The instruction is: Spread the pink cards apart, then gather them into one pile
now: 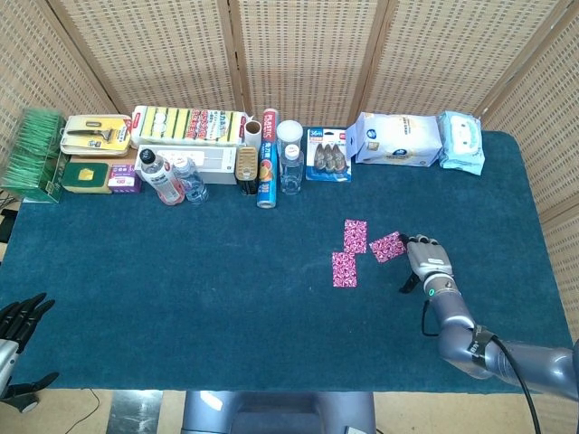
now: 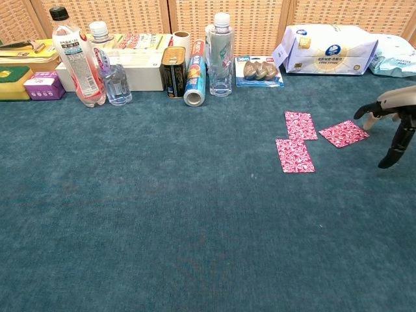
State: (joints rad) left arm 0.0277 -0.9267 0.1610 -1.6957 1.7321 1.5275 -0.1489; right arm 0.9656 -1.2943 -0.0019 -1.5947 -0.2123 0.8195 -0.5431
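Three pink patterned cards lie flat on the blue cloth, right of centre. One card (image 1: 355, 236) (image 2: 299, 125) lies furthest back, a second (image 1: 344, 268) (image 2: 294, 155) sits just in front of it, and a tilted third (image 1: 387, 247) (image 2: 343, 133) lies to their right. My right hand (image 1: 427, 261) (image 2: 392, 121) hovers palm down beside the tilted card, its fingertips (image 1: 406, 239) at that card's right edge, fingers spread and holding nothing. My left hand (image 1: 20, 321) hangs off the table's front left corner with its fingers apart and nothing in it.
Along the back edge stand bottles (image 2: 76, 56), a can (image 2: 173, 71), a foil roll (image 1: 267, 172), a clear bottle (image 2: 220, 55), a blister pack (image 1: 327, 155) and wipes packs (image 1: 398, 138). Sponges and boxes (image 1: 90, 136) fill the back left.
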